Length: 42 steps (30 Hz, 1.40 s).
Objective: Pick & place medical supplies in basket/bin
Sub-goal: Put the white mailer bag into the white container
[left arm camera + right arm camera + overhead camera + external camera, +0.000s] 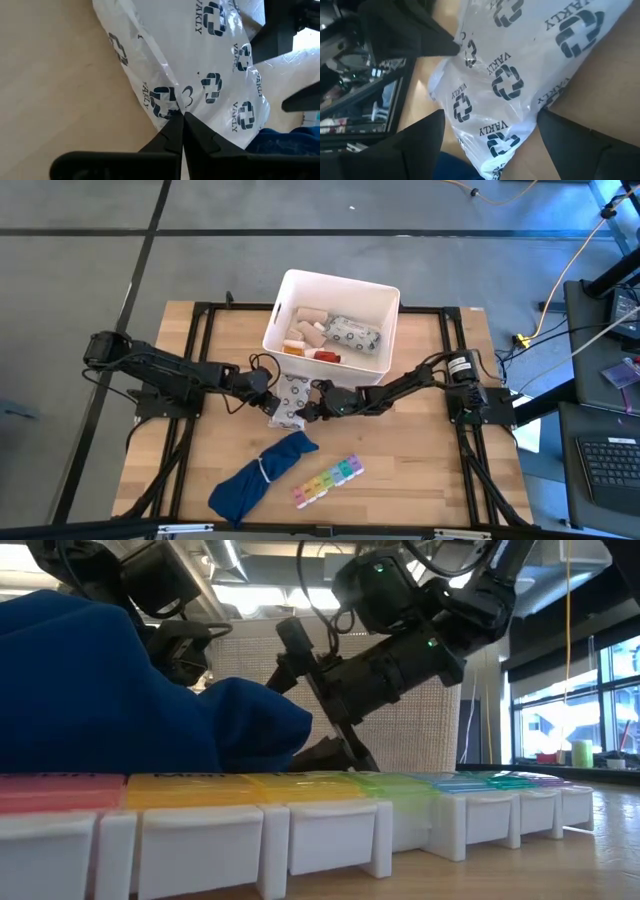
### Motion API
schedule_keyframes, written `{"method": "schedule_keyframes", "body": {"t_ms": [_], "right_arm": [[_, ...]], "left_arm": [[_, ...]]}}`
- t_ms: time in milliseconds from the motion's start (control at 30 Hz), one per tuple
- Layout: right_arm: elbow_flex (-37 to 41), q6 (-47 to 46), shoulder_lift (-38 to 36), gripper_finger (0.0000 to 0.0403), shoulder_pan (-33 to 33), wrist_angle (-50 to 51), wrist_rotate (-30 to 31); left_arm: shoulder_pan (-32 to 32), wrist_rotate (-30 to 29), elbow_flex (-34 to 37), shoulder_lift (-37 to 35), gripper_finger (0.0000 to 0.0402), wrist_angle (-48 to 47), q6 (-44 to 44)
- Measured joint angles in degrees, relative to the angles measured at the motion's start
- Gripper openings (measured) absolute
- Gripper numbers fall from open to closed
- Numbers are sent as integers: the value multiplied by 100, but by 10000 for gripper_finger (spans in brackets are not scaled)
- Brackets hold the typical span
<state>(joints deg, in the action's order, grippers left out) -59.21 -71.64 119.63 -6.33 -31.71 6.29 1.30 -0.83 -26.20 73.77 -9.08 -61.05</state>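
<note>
Partly done, you've got several supplies in the white bin (385, 330) at the far middle of the desk (430, 460): gauze rolls (305, 330), a patterned packet (355, 333), an orange-capped bottle (294, 349) and a red tube (325, 355).

Going left to right: your left claw (268, 392) sits just in front of the bin, tips pinched together on the left edge of the white patterned packet (288, 402) lying flat on the desk. Your right claw (312, 408) is at the packet's right side, fingers spread wide around it, nothing gripped.

Left to do, as I judge it: this packet goes in, then the rainbow pill organizer (328, 480) at the near edge. The blue cloth bundle (262, 475) beside it goes in too.
</note>
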Motion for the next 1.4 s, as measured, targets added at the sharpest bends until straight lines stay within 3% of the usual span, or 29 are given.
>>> {"method": "schedule_keyframes", "body": {"t_ms": [567, 1400], "right_arm": [[-53, 78, 18, 319, 7, 211, -189], [-79, 325, 50, 319, 54, -73, -336]], "left_arm": [[-7, 215, -13, -23, 2, -125, -529], [15, 43, -16, -38, 3, -290, -743]]}}
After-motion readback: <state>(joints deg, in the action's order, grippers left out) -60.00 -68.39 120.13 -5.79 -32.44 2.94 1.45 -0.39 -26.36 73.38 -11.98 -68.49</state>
